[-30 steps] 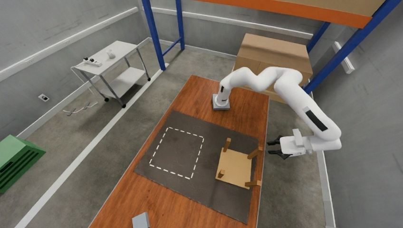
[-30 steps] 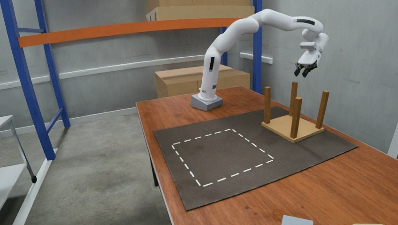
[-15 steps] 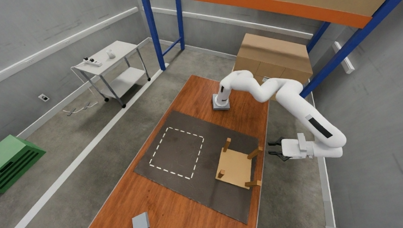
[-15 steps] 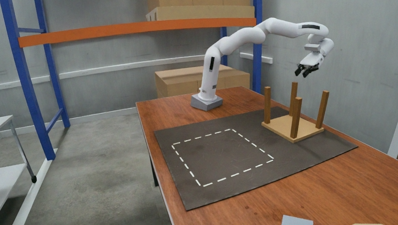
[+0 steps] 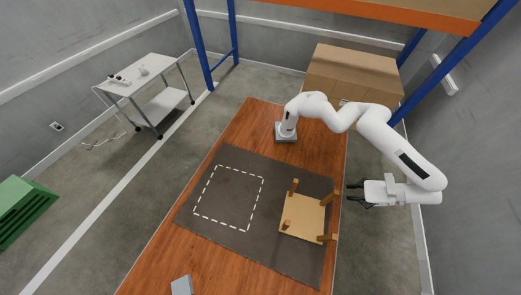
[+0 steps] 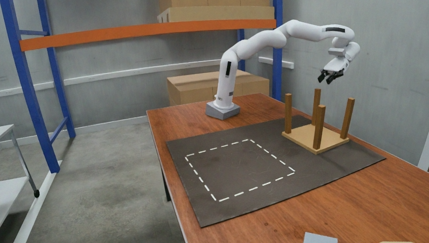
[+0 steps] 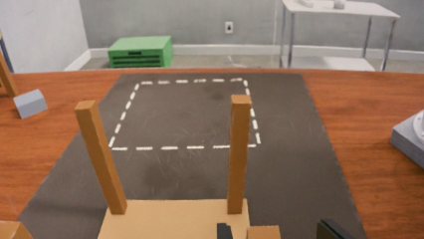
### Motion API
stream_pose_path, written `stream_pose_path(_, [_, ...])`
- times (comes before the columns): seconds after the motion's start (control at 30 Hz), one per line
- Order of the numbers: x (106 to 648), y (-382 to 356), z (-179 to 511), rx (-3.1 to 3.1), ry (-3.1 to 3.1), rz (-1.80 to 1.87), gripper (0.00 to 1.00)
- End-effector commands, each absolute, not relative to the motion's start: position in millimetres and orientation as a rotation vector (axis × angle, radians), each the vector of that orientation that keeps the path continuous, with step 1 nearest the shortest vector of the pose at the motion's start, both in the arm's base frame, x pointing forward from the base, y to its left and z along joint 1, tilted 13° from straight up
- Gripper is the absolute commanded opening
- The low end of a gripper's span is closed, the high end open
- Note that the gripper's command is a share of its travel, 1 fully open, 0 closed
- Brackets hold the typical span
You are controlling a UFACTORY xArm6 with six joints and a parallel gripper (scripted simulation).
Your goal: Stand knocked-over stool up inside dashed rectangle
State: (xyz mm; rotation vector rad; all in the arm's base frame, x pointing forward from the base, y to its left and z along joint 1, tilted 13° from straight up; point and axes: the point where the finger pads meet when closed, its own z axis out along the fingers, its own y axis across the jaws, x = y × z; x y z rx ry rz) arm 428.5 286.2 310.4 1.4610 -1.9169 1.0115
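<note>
Wooden stool (image 5: 304,218) (image 6: 312,136) (image 7: 174,219), upside down on mat (image 5: 272,233) (image 6: 258,168) (image 7: 279,174), sits below & just ahead of pincer (image 5: 355,192) (image 6: 325,78) (image 7: 273,231), fingers part-way apart w/ nothing between; best straddle nearest leg (image 5: 330,197) (image 6: 315,107) (image 7: 264,233) squarely, then close.

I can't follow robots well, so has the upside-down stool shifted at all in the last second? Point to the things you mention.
No. The stool (image 5: 302,217) (image 6: 306,132) (image 7: 174,219) sits at the same spot on the dark mat (image 5: 270,248) (image 6: 258,204) (image 7: 289,179), right of the dashed rectangle in the top view.
</note>
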Motion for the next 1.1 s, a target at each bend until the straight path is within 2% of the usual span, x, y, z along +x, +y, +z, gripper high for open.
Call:
stream_pose_path(0.0, [431, 287, 300, 1.462, -1.921, 1.012, 0.53])
stream_pose_path(0.6, [459, 294, 182, 1.462, -1.921, 1.012, 0.53])
stream_pose_path(1.07, [461, 294, 174, 1.462, -1.921, 1.012, 0.53])
